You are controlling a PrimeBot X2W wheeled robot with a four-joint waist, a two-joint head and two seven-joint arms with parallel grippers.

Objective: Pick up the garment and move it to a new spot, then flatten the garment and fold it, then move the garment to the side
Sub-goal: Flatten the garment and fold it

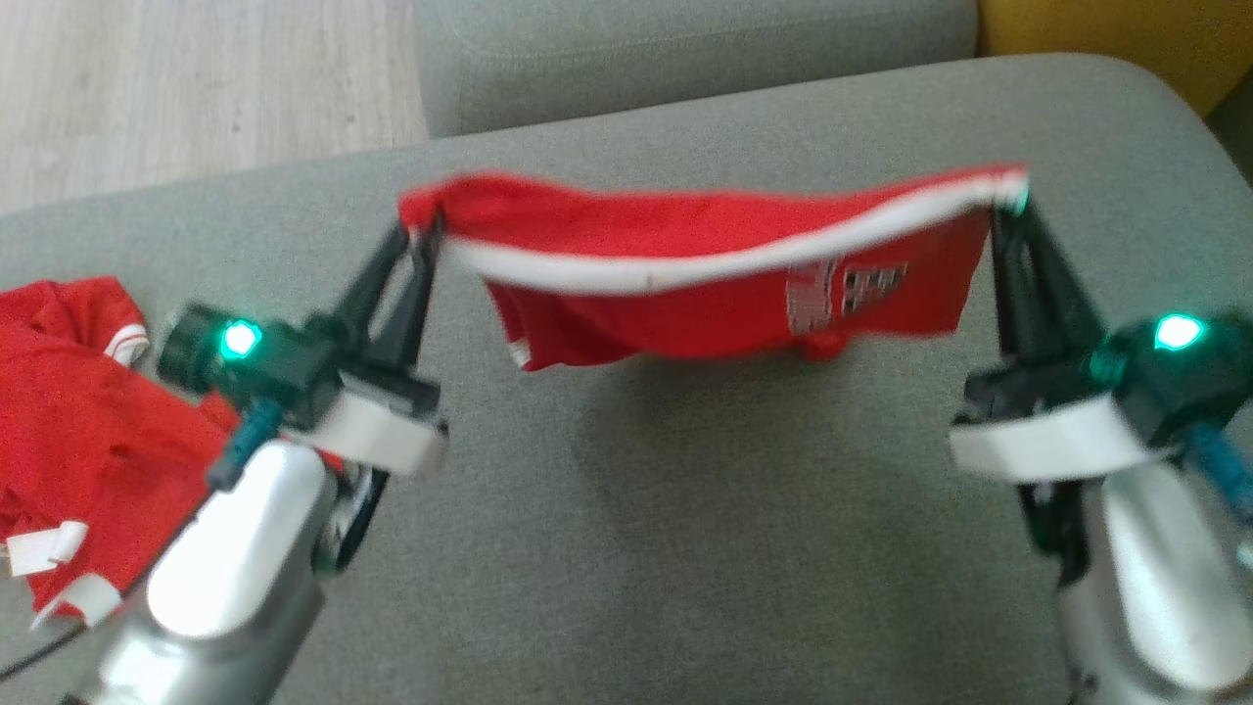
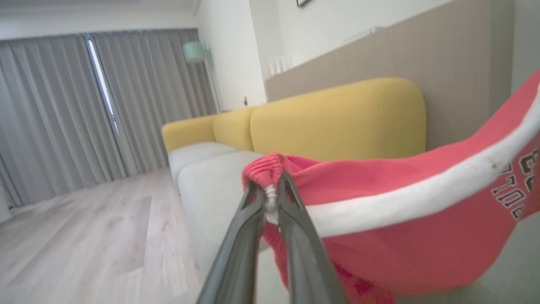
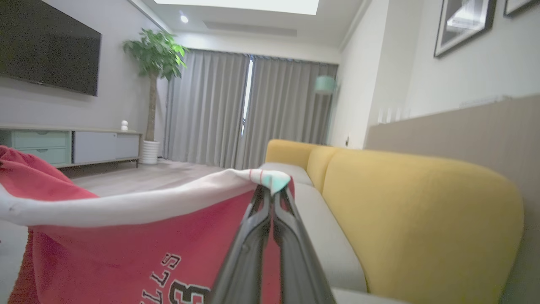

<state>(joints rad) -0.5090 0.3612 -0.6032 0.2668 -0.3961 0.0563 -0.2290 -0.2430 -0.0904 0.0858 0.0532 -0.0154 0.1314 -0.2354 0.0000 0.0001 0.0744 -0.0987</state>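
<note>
The red garment (image 1: 705,294), with a white band and printed lettering, hangs stretched between the two grippers and sags in the middle over the grey cushion (image 1: 685,548) beneath them. The left gripper (image 1: 421,230) is clamped on its bunched red corner. The right gripper (image 1: 1008,204) is pinched tight on the white-edged corner. A second red garment (image 1: 69,431) lies crumpled just outside the left forearm.
</note>
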